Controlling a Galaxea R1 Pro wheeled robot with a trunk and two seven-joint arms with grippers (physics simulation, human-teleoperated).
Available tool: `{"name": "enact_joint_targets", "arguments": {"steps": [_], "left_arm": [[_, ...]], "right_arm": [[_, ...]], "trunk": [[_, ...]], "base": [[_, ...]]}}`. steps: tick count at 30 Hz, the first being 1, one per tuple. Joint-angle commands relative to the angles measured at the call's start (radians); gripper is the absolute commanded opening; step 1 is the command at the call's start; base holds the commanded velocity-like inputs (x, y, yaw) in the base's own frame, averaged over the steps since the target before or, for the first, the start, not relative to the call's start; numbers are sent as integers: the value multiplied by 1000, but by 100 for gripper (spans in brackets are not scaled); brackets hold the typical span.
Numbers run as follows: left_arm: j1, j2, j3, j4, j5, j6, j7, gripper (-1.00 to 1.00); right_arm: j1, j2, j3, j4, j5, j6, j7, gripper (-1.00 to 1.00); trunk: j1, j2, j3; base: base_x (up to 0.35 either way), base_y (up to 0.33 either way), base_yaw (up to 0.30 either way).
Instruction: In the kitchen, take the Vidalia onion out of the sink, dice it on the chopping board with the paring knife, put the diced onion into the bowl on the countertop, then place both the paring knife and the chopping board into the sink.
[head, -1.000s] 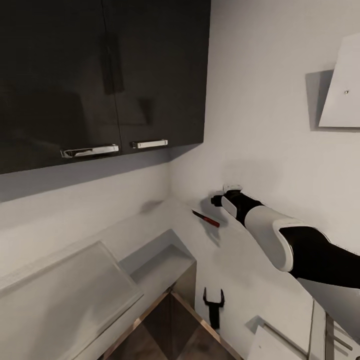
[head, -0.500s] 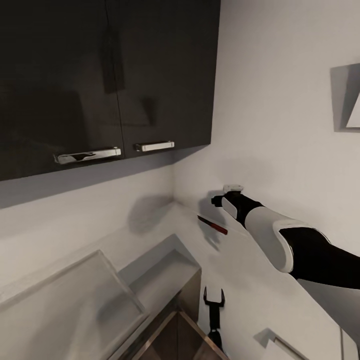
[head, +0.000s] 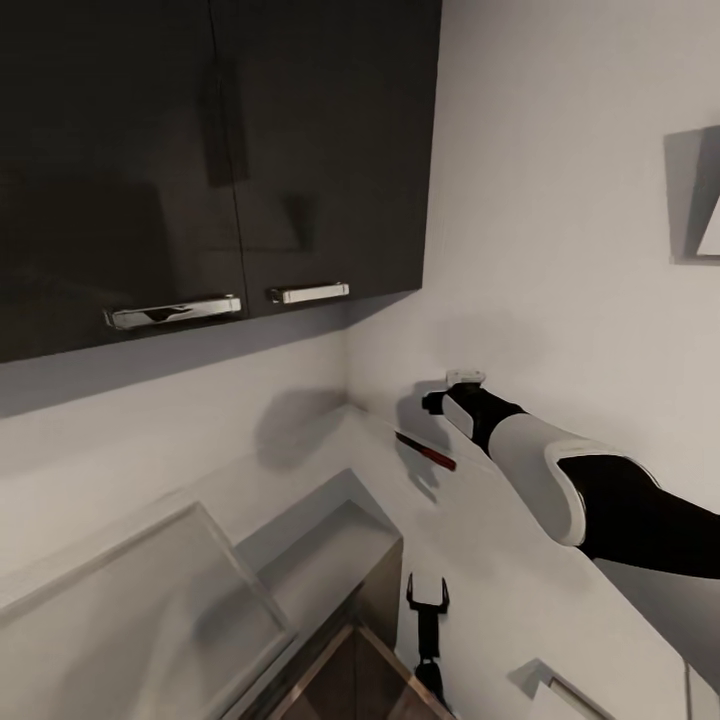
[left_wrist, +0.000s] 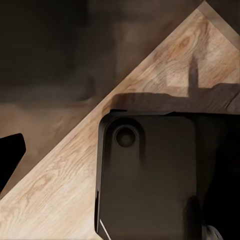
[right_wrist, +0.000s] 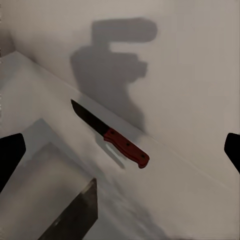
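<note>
The paring knife (head: 425, 452), dark blade and reddish handle, lies flat on the pale countertop (head: 500, 560) close to the back wall. In the right wrist view the paring knife (right_wrist: 107, 132) lies straight ahead, some way off, between my spread fingers. My right gripper (right_wrist: 122, 150) is open and holds nothing; its arm (head: 530, 460) reaches toward the wall just right of the knife. My left gripper (head: 427, 597) hangs low by the counter's front edge, open and holding nothing. The onion, chopping board, bowl and sink are out of view.
Dark upper cabinets (head: 200, 150) with chrome handles hang over the counter's corner. A pale flat panel (head: 130, 610) and a rectangular recess (head: 320, 540) lie at the lower left. Below my left gripper are wooden floor (left_wrist: 60, 190) and my dark base (left_wrist: 150, 175).
A second ago the whole head view shifted slightly as the camera turned. Over the last half second nothing has visibly changed; knife and arms keep their places.
</note>
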Motion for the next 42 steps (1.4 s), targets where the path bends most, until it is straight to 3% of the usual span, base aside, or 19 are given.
{"name": "enact_joint_targets", "arguments": {"steps": [1,22,42], "left_arm": [[1,1,-6,-1,10,-2,-1,100],[1,0,-8,12,9,-2,-1,100],[1,-2,-8,13,9,-2,-1,100]], "right_arm": [[0,1,3,-1,-3,6,-4,100],[23,-3,3,-2,-2,3,-2,100],[23,-6,1,-5,-3,5,-4,100]], "trunk": [[1,0,0],[1,0,-1],[1,0,-30]], "base": [[129,0,0],[13,0,0],[0,0,0]]}}
